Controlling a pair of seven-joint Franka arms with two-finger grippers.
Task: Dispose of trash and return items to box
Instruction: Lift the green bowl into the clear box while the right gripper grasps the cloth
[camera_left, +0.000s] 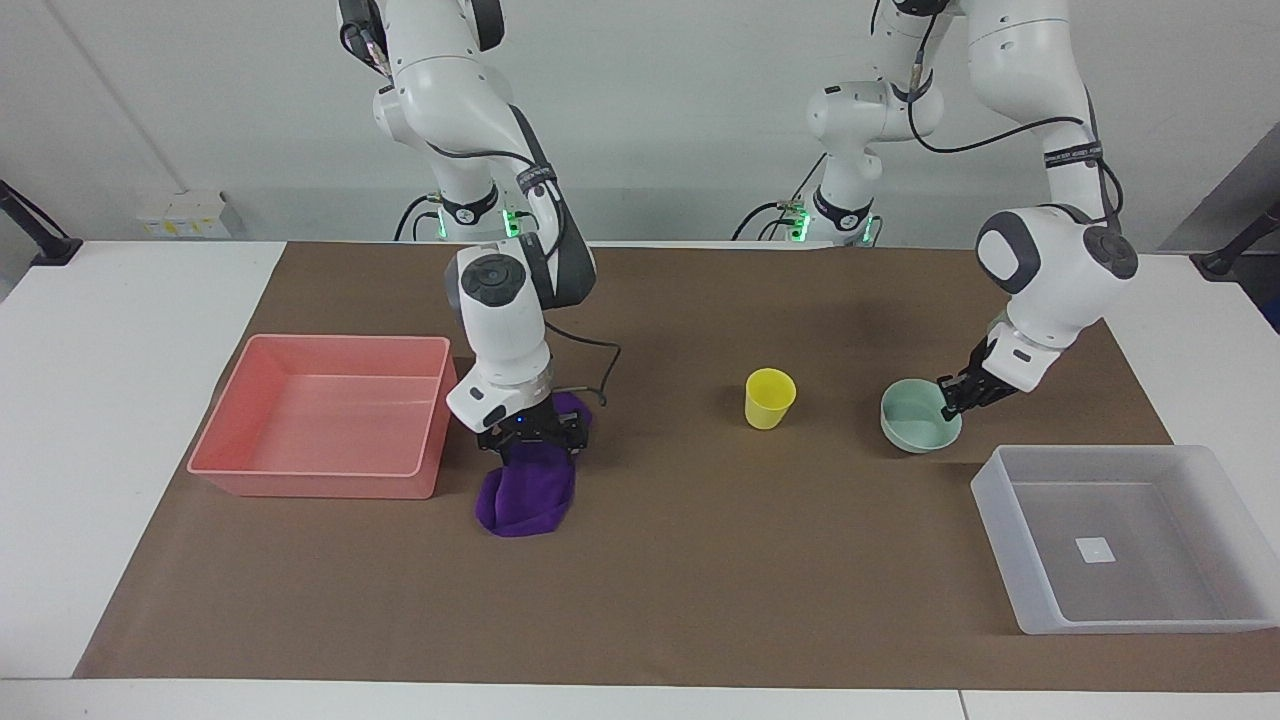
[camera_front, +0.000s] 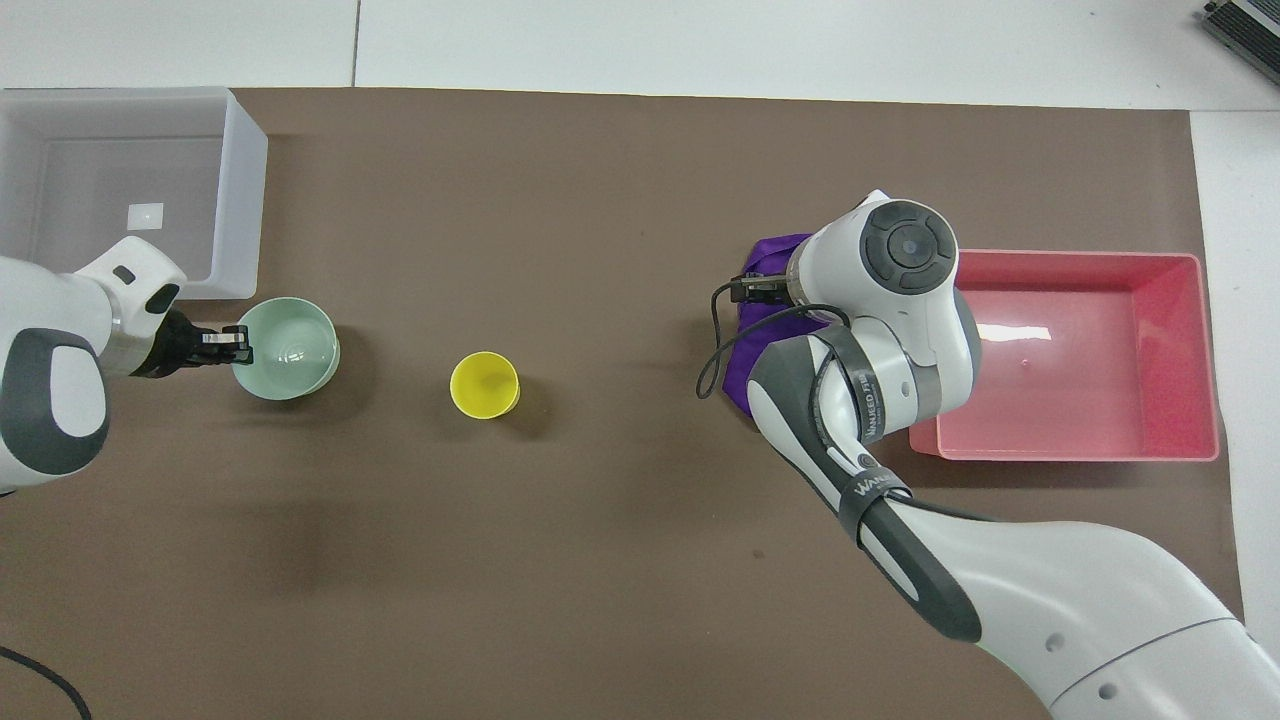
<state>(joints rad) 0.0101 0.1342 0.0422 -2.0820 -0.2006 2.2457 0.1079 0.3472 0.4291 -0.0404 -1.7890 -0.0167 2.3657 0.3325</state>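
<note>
The purple cloth (camera_left: 525, 497) lies on the brown mat beside the pink tray (camera_left: 320, 480). My right gripper (camera_left: 531, 438) is just above the cloth's middle with its fingers spread; in the overhead view the wrist covers most of the cloth (camera_front: 772, 250). The mint-green bowl (camera_left: 912, 422) sits near the translucent box (camera_left: 1000, 505) at the left arm's end. My left gripper (camera_left: 950, 402) is shut on the bowl's rim, also seen from overhead (camera_front: 236, 346). The yellow cup (camera_left: 769, 398) stands upright between bowl and cloth.
The pink tray (camera_front: 1075, 452) is empty, at the right arm's end. The box (camera_front: 242, 200) holds only a white sticker (camera_left: 1093, 548). A brown mat (camera_left: 700, 580) covers the table. The right arm's cable (camera_left: 600, 375) hangs by the cloth.
</note>
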